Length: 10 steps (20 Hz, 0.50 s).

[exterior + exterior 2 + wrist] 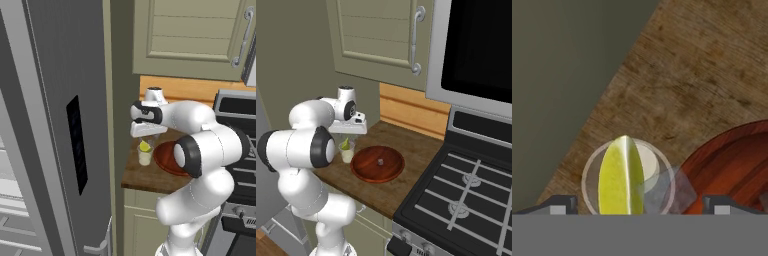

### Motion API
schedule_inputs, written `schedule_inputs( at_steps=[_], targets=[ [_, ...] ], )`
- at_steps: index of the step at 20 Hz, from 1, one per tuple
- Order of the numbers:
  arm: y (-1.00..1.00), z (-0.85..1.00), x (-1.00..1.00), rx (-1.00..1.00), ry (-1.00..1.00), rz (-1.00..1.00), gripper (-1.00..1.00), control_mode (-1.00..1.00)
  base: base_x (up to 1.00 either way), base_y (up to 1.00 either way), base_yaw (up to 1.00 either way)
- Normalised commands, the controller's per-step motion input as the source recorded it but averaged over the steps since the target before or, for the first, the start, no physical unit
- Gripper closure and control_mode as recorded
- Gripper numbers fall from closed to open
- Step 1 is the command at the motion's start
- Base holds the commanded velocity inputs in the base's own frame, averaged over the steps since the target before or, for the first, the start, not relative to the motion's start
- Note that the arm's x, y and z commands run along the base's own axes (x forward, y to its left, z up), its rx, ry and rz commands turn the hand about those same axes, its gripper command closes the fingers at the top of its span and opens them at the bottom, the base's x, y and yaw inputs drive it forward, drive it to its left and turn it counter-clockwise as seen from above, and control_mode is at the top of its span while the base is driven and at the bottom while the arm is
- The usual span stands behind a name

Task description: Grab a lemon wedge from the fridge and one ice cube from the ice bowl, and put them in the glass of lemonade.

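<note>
Lemon wedge delivered to the glass; ice cube step judged next.

The lemon wedge [621, 176] rests in the glass of lemonade [145, 154] on the wooden counter [702, 75], just beside the ice bowl [377, 164]. The gripper [639, 204] hovers above, jaws wide apart, holding nothing. Next move: back away from the glass. No legible writing.

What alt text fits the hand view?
Looking straight down, a yellow-green lemon wedge sits in the mouth of the glass of lemonade, between the open gripper tips at the bottom edge. The glass stands on a wooden counter, with the reddish-brown ice bowl at lower right.
</note>
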Motion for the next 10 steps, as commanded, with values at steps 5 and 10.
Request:
schedule_inputs(
  at_steps=[5,10],
  targets=[
    [-0.12,0.09,-0.02,0.06,0.00,0.00,-1.00,-1.00,0.00,0.00,0.00],
    [-0.18,0.16,0.00,0.09,0.00,0.00,-1.00,-1.00,0.00,0.00,0.00]
  ],
)
